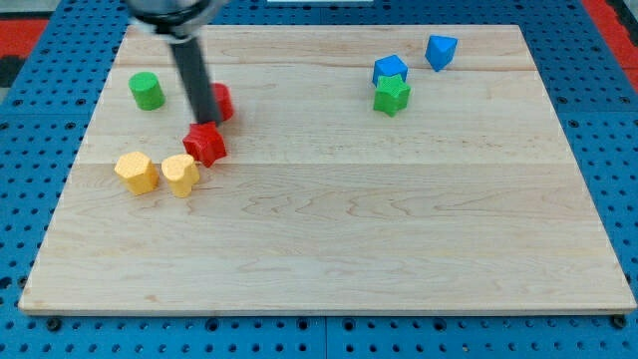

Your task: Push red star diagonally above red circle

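Observation:
The red star (205, 145) lies on the wooden board at the view's left. The red circle (221, 102) sits just above it and slightly to the right, partly hidden behind my rod. My tip (208, 122) comes down between the two, touching or nearly touching the star's upper edge and the circle's lower left side. The star stands close to a yellow block at its lower left.
A green cylinder (147, 91) stands at the upper left. Two yellow blocks (136, 172) (180, 174) lie below left of the star. At the upper right are a blue block (390, 70), a green star (392, 96) and a blue cube (441, 51).

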`<state>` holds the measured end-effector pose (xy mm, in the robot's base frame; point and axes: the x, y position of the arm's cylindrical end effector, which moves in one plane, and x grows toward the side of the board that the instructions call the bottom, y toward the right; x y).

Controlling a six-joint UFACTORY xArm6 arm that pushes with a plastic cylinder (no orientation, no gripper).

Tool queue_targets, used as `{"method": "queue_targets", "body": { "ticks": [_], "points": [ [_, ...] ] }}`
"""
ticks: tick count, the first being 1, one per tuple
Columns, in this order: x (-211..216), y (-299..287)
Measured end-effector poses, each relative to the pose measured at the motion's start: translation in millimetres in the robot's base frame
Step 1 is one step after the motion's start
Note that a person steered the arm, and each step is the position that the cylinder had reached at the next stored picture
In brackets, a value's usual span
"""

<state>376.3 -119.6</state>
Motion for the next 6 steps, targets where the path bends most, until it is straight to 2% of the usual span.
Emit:
{"method": "queue_targets", "body": {
  "ticks": [2, 3, 4, 6],
  "points": [
    [16.6, -81.5],
    [46.8, -94.2],
    [64.4, -54.5],
    [21.6, 28.7]
  ]
}}
